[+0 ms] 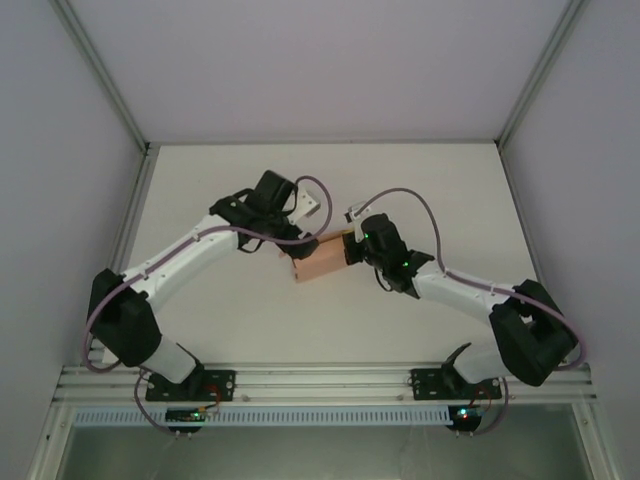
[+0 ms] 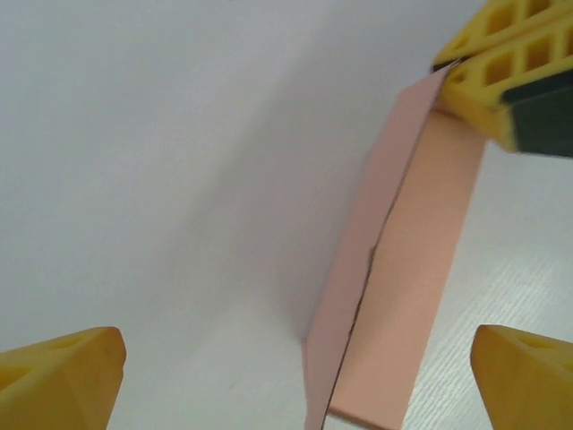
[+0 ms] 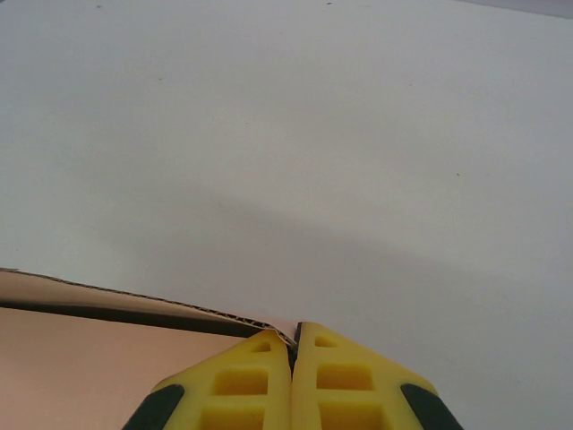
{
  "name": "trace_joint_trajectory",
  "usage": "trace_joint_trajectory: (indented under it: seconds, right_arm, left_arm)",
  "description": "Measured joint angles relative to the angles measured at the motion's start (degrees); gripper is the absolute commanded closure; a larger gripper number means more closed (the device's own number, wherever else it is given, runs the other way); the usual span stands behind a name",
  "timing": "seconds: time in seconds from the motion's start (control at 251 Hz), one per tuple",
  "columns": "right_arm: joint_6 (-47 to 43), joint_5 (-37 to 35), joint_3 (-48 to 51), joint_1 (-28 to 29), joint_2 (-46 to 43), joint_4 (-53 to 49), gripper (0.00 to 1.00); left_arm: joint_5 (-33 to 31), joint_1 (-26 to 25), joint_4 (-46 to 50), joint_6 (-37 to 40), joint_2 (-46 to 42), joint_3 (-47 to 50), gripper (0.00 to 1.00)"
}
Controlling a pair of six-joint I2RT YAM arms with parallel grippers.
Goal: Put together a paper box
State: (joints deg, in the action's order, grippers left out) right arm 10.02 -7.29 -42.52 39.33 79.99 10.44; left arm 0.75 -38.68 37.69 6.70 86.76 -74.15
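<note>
The salmon-pink paper box lies mid-table between the two arms, a folded piece with one panel raised. In the left wrist view the paper box runs as a long strip with a fold seam. My left gripper is open; its yellow fingertips stand wide on either side, not touching the card. In the top view the left gripper hovers at the box's left end. My right gripper is shut on the thin card edge of the paper box, at its right end. Its fingers pinch the far corner.
The white table is walled by pale panels with metal corner posts. An aluminium rail at the near edge carries both arm bases. Lilac cables loop above the wrists.
</note>
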Motion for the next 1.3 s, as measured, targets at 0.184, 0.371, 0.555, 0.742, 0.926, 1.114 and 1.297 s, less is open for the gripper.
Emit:
trace_joint_trajectory:
  seconds: [0.184, 0.371, 0.555, 0.742, 0.926, 1.114, 1.297]
  right_arm:
    - [1.16, -0.92, -2.29, 0.35, 1.46, -1.99, 1.0]
    - [1.2, -0.92, -3.32, 0.52, 1.75, -3.67, 1.0]
    - [1.2, -1.03, -4.31, 0.72, 2.1, -5.03, 1.0]
    - [1.27, -1.53, -4.68, 0.94, 2.29, -5.57, 1.0]
    - [1.38, -1.55, -5.01, 1.11, 2.47, -5.97, 1.0]
    - [1.38, -1.53, -5.05, 1.11, 2.54, -5.97, 1.0]
    - [1.4, -1.64, -5.09, 1.33, 2.58, -5.99, 1.0]
  left_arm:
    - [-1.4, 0.0, 0.28, -3.17, -0.33, 5.79, 0.54]
    - [-1.92, 0.07, 0.13, -4.83, -0.92, 6.29, 0.68]
    - [-2.6, 0.07, -0.2, -5.97, -1.7, 6.29, 0.78]
    - [-2.75, 0.07, 0.04, -7.72, -1.81, 6.29, 0.78]
    - [-3.02, 0.07, 0.42, -9.64, -2.99, 7.37, 0.76]
    - [-3.37, 0.07, 1.18, -10.62, -3.23, 7.96, 0.84]
    - [-2.95, 0.15, 1.07, -11.47, -3.23, 7.93, 1.0]
